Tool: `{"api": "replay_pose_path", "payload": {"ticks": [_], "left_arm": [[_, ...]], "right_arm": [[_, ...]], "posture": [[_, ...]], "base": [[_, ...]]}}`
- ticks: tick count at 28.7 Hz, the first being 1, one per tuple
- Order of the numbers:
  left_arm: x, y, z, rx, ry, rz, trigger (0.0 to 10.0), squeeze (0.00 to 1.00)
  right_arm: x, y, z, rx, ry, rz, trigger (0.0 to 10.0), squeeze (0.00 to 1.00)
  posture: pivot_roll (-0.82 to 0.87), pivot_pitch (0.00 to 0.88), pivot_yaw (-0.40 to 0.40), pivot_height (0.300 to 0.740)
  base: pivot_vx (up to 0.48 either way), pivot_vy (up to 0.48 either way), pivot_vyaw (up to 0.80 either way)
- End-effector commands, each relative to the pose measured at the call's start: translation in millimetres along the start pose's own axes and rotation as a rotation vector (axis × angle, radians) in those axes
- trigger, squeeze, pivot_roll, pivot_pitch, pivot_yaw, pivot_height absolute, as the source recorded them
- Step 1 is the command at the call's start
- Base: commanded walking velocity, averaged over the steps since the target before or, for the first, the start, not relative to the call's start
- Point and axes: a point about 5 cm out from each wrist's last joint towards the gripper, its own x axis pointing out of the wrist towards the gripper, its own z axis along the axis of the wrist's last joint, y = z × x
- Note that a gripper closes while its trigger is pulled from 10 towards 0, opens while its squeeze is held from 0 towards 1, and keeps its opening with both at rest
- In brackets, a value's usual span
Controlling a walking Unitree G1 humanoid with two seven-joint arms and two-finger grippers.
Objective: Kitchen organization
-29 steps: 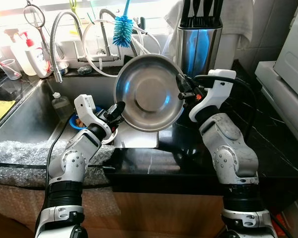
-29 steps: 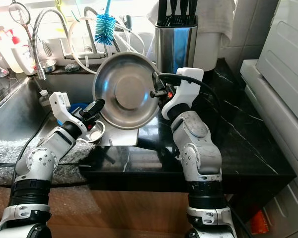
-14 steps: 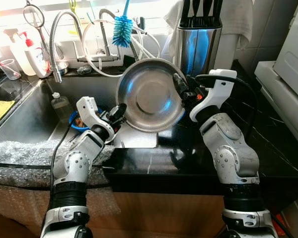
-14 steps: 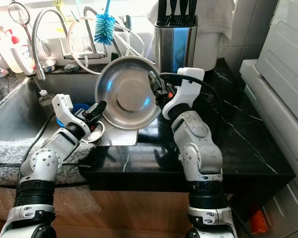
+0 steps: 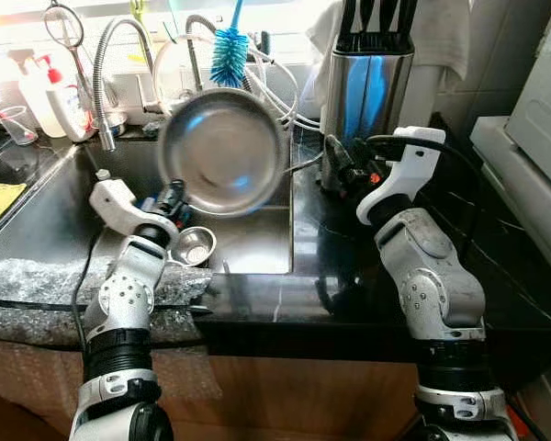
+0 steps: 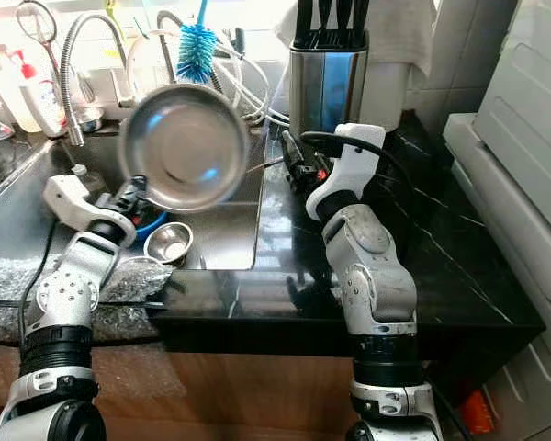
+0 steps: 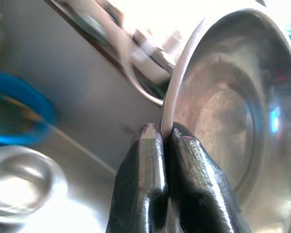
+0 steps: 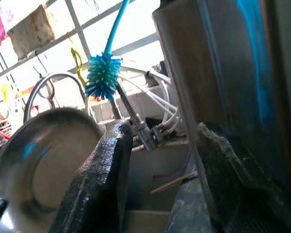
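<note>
The left gripper (image 7: 160,133) pinches the rim of one large steel bowl (image 5: 222,163), holding it tilted on edge above the sink (image 5: 248,241). The right gripper (image 5: 335,161) hangs with fingers spread and nothing between them, over the black counter (image 5: 367,276) beside one knife block (image 5: 365,78). One small steel cup (image 5: 194,245) sits in the sink; one blue bottle brush (image 5: 229,50) stands behind.

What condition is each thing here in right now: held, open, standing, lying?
Steel bowl: held up over the sink, tilted on edge, blurred.
Left gripper: shut on the bowl's rim.
Right gripper: open, holding nothing.
Small steel cup: lying upright in the sink.
Knife block: standing upright on the counter.
Blue bottle brush: upright, bristles down.
</note>
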Motion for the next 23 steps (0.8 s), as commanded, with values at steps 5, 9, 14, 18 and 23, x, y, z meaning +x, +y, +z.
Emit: {"api": "replay_pose_path", "payload": {"ticks": [5, 9, 14, 18, 23], "left_arm": [[3.7, 3.1, 11.6, 0.304, -0.063, 0.082, 10.0, 0.0], [5.4, 4.1, 4.0, 0.466, -0.037, 0.105, 10.0, 0.0], [5.4, 4.1, 4.0, 0.466, -0.037, 0.105, 10.0, 0.0], [5.4, 4.1, 4.0, 0.466, -0.037, 0.105, 10.0, 0.0], [5.4, 4.1, 4.0, 0.466, -0.037, 0.105, 10.0, 0.0]], "right_arm": [[-1.5, 4.8, 6.8, -0.007, -0.012, 0.01, 10.0, 0.0], [-3.2, 4.9, 6.0, -0.006, -0.009, 0.007, 10.0, 0.0], [-3.2, 4.9, 6.0, -0.006, -0.009, 0.007, 10.0, 0.0], [-3.2, 4.9, 6.0, -0.006, -0.009, 0.007, 10.0, 0.0], [-3.2, 4.9, 6.0, -0.006, -0.009, 0.007, 10.0, 0.0]], "posture": [[-0.07, 0.0, 0.076, 0.74], [-0.07, 0.0, 0.076, 0.74], [-0.07, 0.0, 0.076, 0.74], [-0.07, 0.0, 0.076, 0.74], [-0.07, 0.0, 0.076, 0.74]], "base": [[0.0, 0.0, 0.0], [0.0, 0.0, 0.0], [0.0, 0.0, 0.0], [0.0, 0.0, 0.0], [0.0, 0.0, 0.0]]}}
